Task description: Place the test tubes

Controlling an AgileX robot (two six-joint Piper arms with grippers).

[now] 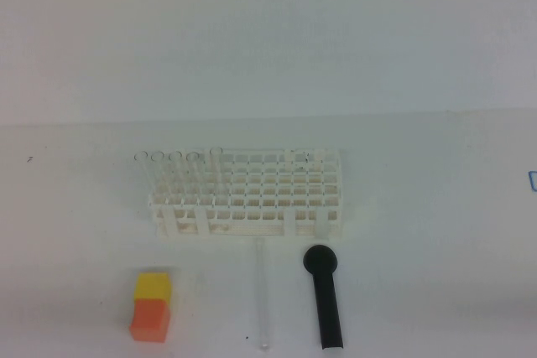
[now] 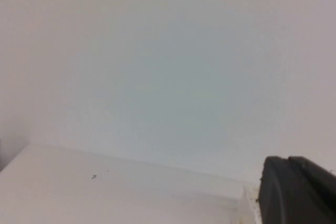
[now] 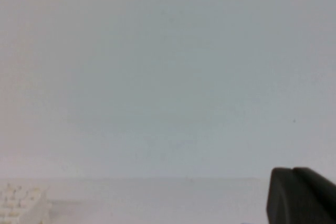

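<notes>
The white rack [image 1: 247, 194] stands mid-table with a few clear tubes [image 1: 172, 169] upright in its left end, toward the front row. A loose test tube [image 1: 263, 295] lies flat on the table [image 1: 436, 232] just in front of the rack, between an orange-and-yellow block [image 1: 152, 305] and a black round-headed tool [image 1: 323, 295], touching neither. Bare tabletop spreads on both sides of the rack.

My left gripper [image 2: 296, 190] shows only in its wrist view, as a dark piece looking across the table at the wall. I cannot tell whether it is open or closed. The same goes for my right gripper [image 3: 302, 195], whose wrist view also catches a corner of the rack.
</notes>
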